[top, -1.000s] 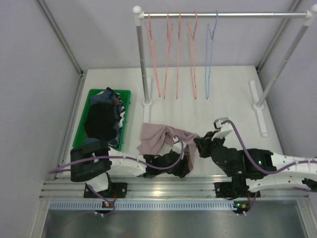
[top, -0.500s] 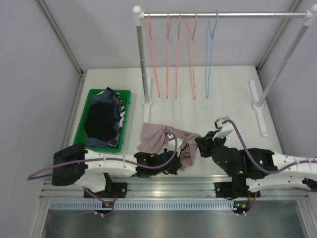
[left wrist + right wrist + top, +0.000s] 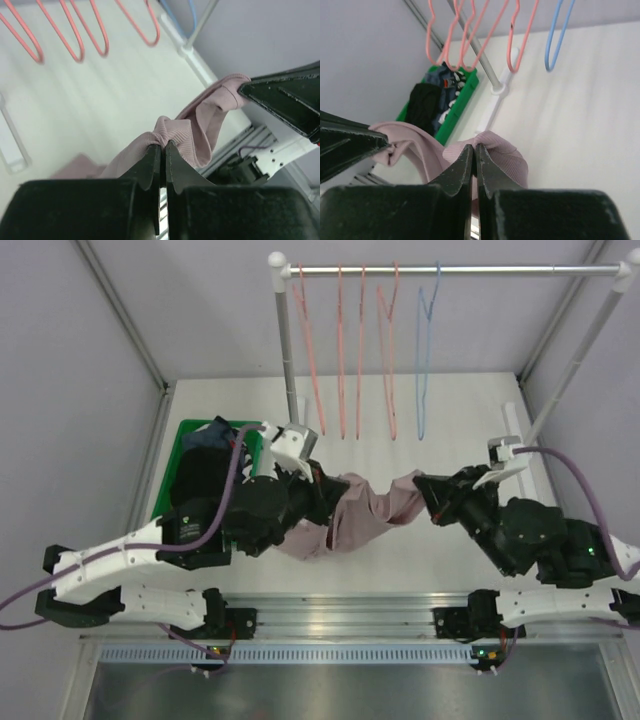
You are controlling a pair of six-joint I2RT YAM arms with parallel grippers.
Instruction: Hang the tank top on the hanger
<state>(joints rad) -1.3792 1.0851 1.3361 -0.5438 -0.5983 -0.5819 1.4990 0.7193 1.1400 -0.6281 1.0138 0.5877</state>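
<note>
Jaws on both arms are closed to a sliver, each pinching a fold of the dusty pink-mauve soft ribbed tank top (image 3: pixel 365 512). The left gripper (image 3: pixel 162 146) clamps a bunched edge of the cloth between its black fingertips (only a hairline gap shows between them). The right gripper (image 3: pixel 472 149) bites another fold at the garment's opposite end in the same way.

From above, the tank top is strung between the two grippers as a sagging, twisted band over the middle of the white table (image 3: pixel 460 430). Its left part droops lowest, beside the left arm; whether it touches the surface cannot be told.

The thin light-blue wire hanger (image 3: pixel 424 360) hangs by its hook from the horizontal metal rail (image 3: pixel 500 270) at the back, well apart from the garment. A row of pink wire hangers (image 3: pixel 345 350) hangs to its left. At the table's left side, a green plastic bin (image 3: pixel 184 436) holds dark clothes (image 3: pixel 205 480), partly hidden by the left arm.
</note>
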